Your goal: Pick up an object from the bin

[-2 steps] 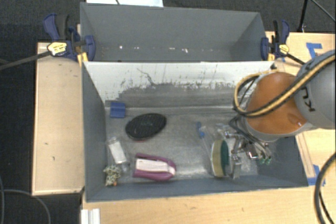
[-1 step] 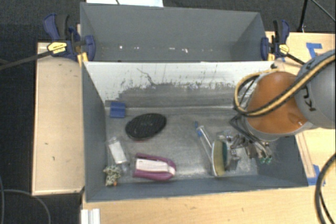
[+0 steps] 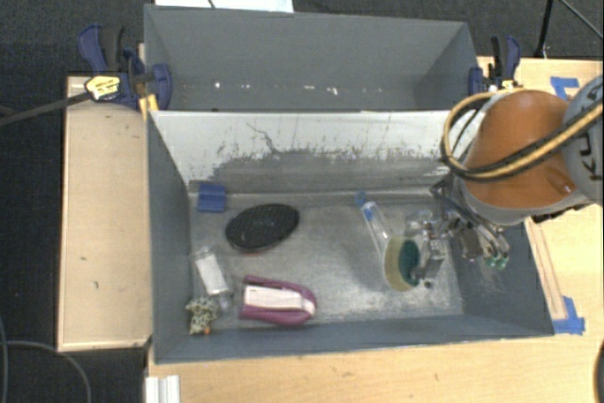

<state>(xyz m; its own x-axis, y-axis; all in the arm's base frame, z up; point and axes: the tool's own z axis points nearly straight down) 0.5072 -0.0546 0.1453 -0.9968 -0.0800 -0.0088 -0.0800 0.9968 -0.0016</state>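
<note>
We look down into a grey metal bin [image 3: 302, 142] with a handful of small things scattered on its floor. Our landmark is a black oval brush [image 3: 262, 227], lying flat to the left of the floor's middle.

Far to the right of the black oval brush, and a little nearer to us, the robot's gripper [image 3: 429, 252] hangs low at the bin's right side. Above it is the arm's rounded orange cover [image 3: 519, 151], with black and yellow cables looped around it.

On the side of the gripper that faces the brush is a small teal disc [image 3: 403, 265] with a pale yellow rim. It is touching the gripper or very nearly so, and this is the thing the gripper is at. We cannot tell whether the gripper is spread apart or closed together. Nor can we tell whether it grips the teal disc or only rests beside it.

Between the brush and the teal disc lies a clear tube [image 3: 370, 216] with a blue cap, set slantwise, its nearer end close to the disc. Just up and left of the brush sits a small blue block [image 3: 211, 197]. Nearer to us than the brush lies a purple and white package [image 3: 276, 302]. Down and left of the brush are a small clear bottle [image 3: 209, 275] and, nearer to us again, a tiny speckled lump [image 3: 199, 316].
</note>
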